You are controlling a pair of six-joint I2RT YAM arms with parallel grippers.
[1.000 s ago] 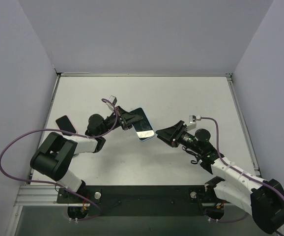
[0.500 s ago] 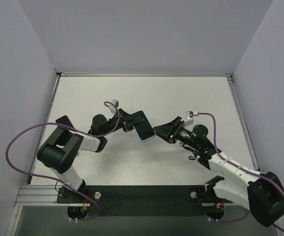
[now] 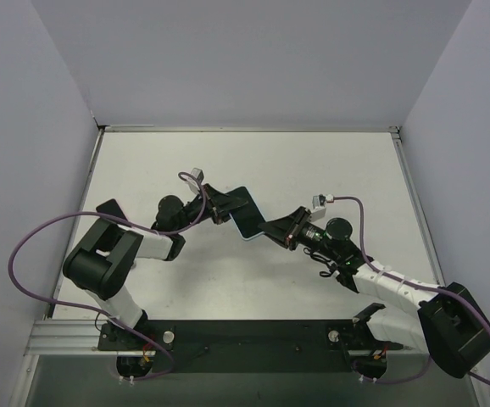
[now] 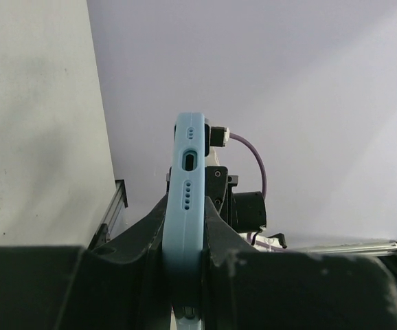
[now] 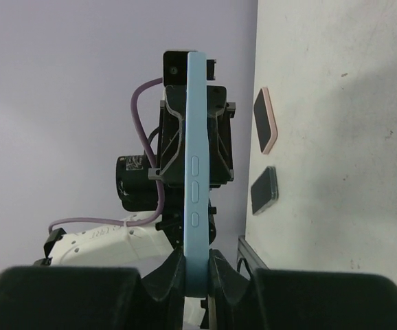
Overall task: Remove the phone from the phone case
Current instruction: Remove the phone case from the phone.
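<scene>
Phone (image 3: 241, 206), snug in a pale blue case (image 5: 196, 137), hangs above the white table (image 3: 330, 161), pinched between two robot arms. The left gripper (image 3: 220, 209) is clamped across the end that carries the charging port (image 4: 189, 161). The right gripper (image 3: 268, 226) is closed tight across the opposite end, below the side buttons (image 5: 196, 192).

The case looks soft and rubbery and should flex and peel at a corner. The phone inside is probably stiff, smooth and breakable, with a glass face that would not forgive a drop. A sound hold would put one gripper on the case's lip and the other on the phone's bare body.

Both wrist cameras show only the case's edge, so which fingers touch the phone itself cannot be told. Its back is hidden. A pink-edged slab (image 5: 266, 129) and a grey slab (image 5: 264, 191) lie on the table beyond; whether they are phones or cases is unclear.
</scene>
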